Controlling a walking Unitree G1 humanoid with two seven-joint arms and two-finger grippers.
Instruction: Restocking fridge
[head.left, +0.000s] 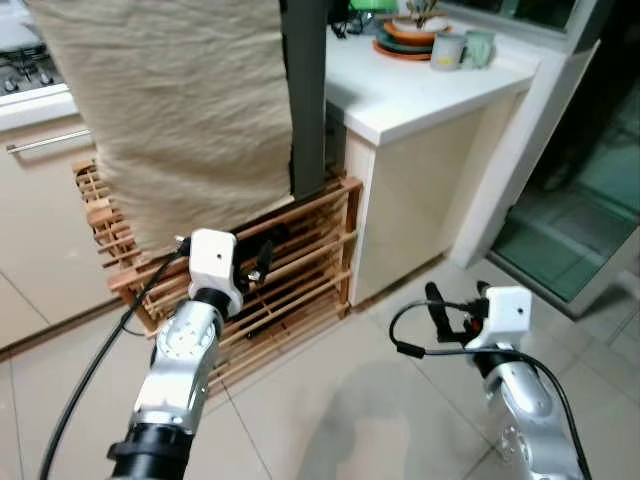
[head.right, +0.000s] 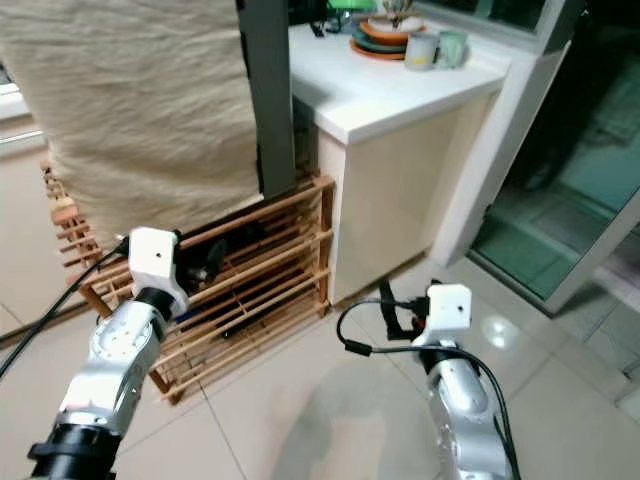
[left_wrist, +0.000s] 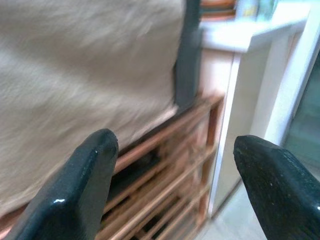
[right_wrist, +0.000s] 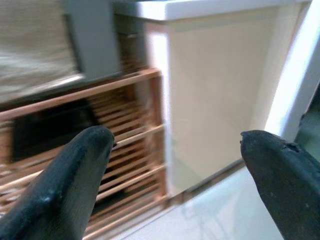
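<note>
My left gripper (head.left: 262, 256) is held up close in front of a wooden slatted rack (head.left: 310, 250). Its two black fingers (left_wrist: 90, 165) stand wide apart with nothing between them. My right gripper (head.left: 455, 305) hovers lower over the tiled floor (head.left: 330, 400), near the corner of a white counter unit (head.left: 420, 95), and is also open and empty. A large beige cloth (head.left: 190, 110) hangs over the top of the rack. Beside the cloth a dark grey upright panel (head.left: 307, 90) comes down to the rack. Dark items lie on the rack's shelves and are hard to make out.
Stacked plates (head.left: 405, 40) and two mugs (head.left: 460, 48) sit on the counter top. A hob (head.left: 25, 70) and a drawer handle (head.left: 45, 143) are at the far left. A glass door (head.left: 570, 200) is on the right.
</note>
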